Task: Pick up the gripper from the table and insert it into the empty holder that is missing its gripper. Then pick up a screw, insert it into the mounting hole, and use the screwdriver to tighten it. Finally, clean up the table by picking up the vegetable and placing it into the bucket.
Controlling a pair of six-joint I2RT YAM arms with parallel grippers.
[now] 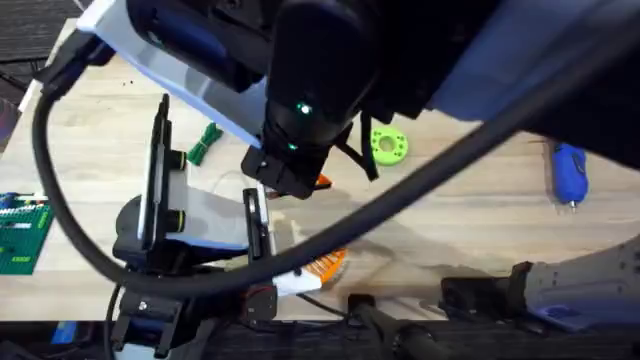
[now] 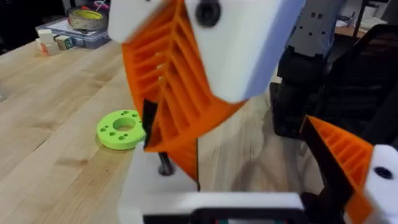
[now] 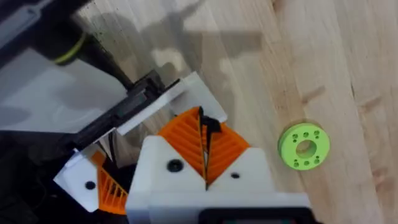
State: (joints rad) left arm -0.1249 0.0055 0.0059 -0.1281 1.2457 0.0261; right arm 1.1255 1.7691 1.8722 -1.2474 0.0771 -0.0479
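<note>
The right claw (image 3: 205, 152) is closed: its two orange ribbed pads (image 3: 186, 134) press flat together and pinch a thin black piece (image 3: 208, 127) along the seam between them. I cannot tell what that piece is. In the overhead view this claw (image 1: 305, 180) hangs at the centre of the frame under the large dark arm, over the wooden table (image 1: 450, 200).

The left claw (image 2: 242, 155) stands open, its fingers spread wide. In its own wrist view the finger at the right edge carries an orange ribbed tip (image 2: 339, 158). The other finger, at the lower left of the frame, is the holder (image 2: 146, 193), a white block with an orange ribbed tip. The closed right claw fills the upper middle of that frame, directly over the holder. Its pad tips and the black piece come down to the top of the block, and a small dark stub (image 2: 165, 165) shows at the meeting point. Whether they touch I cannot tell.

In the overhead view the green disc (image 1: 388, 146) lies just right of the right claw. The vegetable (image 1: 205, 143) lies to its left, well apart. The screwdriver (image 1: 570, 172) rests near the right edge of the frame, far from both claws.
</note>
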